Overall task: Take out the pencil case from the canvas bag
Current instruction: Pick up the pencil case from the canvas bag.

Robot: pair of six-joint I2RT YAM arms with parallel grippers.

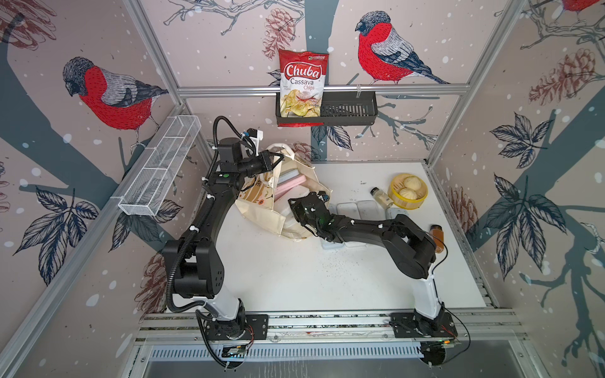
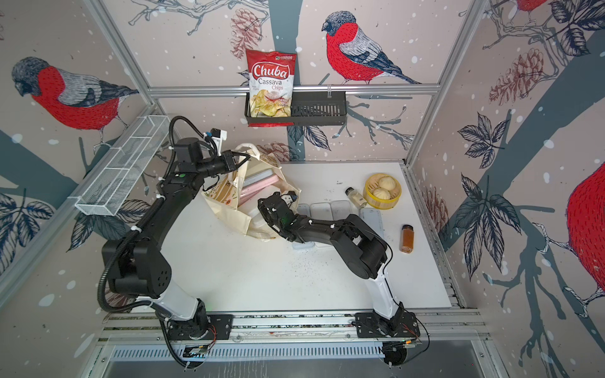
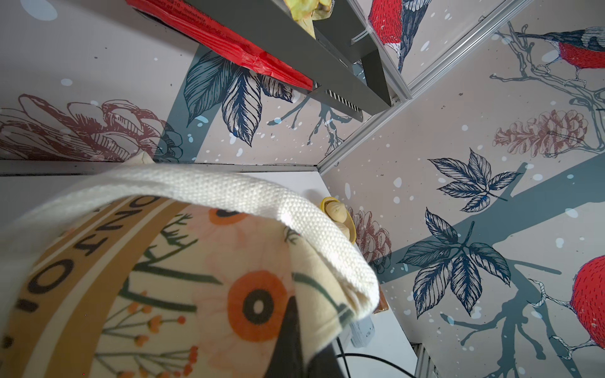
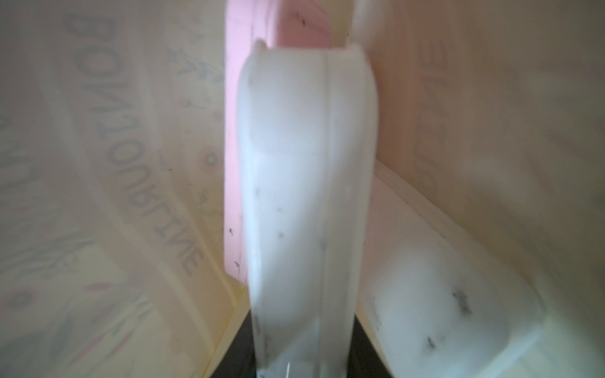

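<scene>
Pencil case: a frosted white case (image 4: 304, 180) stands on edge inside the bag, clamped between the dark jaws of the right hand (image 1: 296, 206). Only the right wrist view shows this grip, and it is blurred.
Canvas bag: it (image 1: 260, 199) lies slumped on the white surface (image 1: 294, 278), its mouth open toward the right hand, which reaches in. The left wrist view shows the floral print and tan lettered band up close (image 3: 163, 278).
Right hand: closed narrowly on the pencil case. In both top views its fingertips are hidden inside the bag's mouth.
Left hand: it (image 1: 278, 159) is pinched shut on a cream handle (image 3: 229, 196), holding that side of the bag raised. The left wrist view shows one dark finger (image 3: 289, 330) against the printed cloth.
Pink case: it (image 4: 234, 147) sits just behind the held case, farther from the right hand. In both top views it lies in the bag's mouth between the two hands (image 1: 291, 181).
Second white case: it (image 4: 442, 311) lies flat in the bag beside the held one.
Row of white cases: they (image 1: 357, 207) lie outside the bag behind the right hand's wrist, partly under the arm.
Beyond the right hand: a glass bottle (image 1: 381, 197) on its side, a yellow steamer (image 1: 409, 204) holding two buns, and an amber spice jar (image 2: 407, 238) well behind the wrist.
Walls: a chips bag (image 1: 302, 78) stands in a black basket (image 1: 350, 111) above and beyond the left hand. A wire basket (image 1: 160, 167) hangs on that hand's outer side.
</scene>
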